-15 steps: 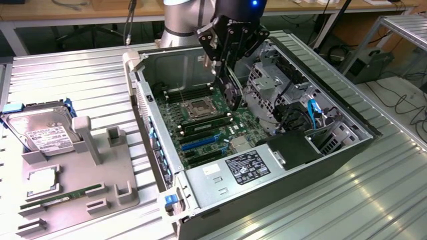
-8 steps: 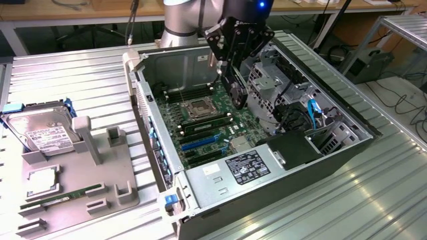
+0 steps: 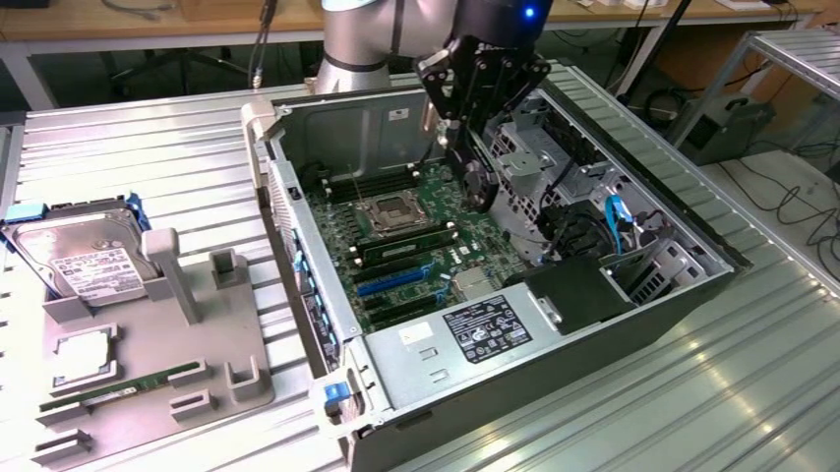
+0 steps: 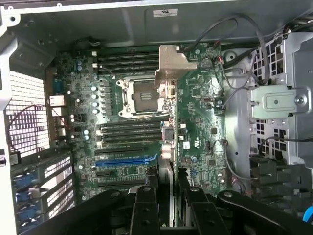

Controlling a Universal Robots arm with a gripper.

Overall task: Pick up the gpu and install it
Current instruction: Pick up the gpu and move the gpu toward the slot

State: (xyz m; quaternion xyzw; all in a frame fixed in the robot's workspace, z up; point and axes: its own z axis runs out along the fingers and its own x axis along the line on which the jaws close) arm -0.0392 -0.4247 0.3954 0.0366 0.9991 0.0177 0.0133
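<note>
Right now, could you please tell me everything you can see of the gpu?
The gpu is a thin, flat, dark card with a silvery-beige metal end bracket. It is clamped between the fingers of the hand, held on edge inside the open computer case, over the green motherboard. Nothing but the hand appears to touch it; it sits in no slot.

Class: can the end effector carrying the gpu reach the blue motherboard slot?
Probably yes: the case is open, nothing covers the blue slot, and the end effector holds the gpu above the board.
</note>
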